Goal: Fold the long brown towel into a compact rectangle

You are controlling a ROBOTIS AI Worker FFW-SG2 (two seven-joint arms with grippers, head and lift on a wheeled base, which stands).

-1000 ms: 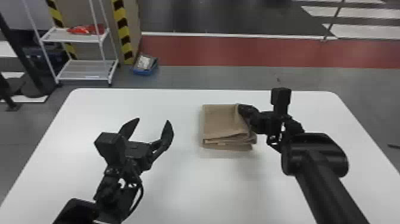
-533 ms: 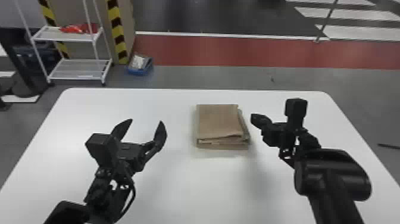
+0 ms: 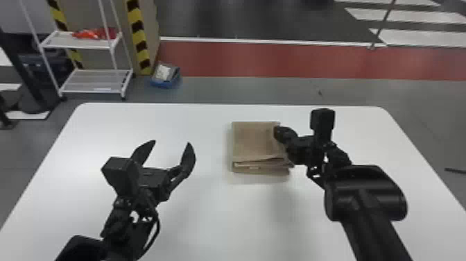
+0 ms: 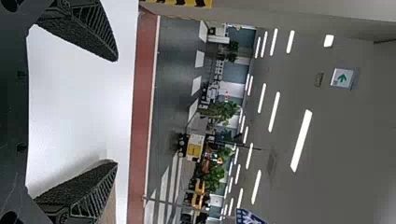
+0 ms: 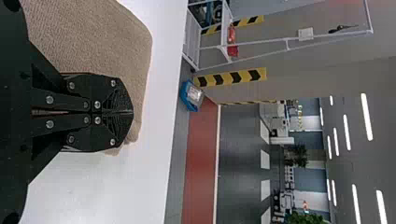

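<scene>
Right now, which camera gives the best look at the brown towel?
The head view: it shows the folded towel nearly whole, though the right jaws cover one edge. The right wrist view shows its weave up close, partly hidden by the closed jaws. The left wrist view catches just a sliver.

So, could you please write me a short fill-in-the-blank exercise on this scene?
The brown towel lies on a table whose colour is ____.
The left gripper is not shut but ____.
The right gripper is at the towel's ____ side.
That gripper is not open but ____.

Missing words: white; open; right; shut.
</scene>
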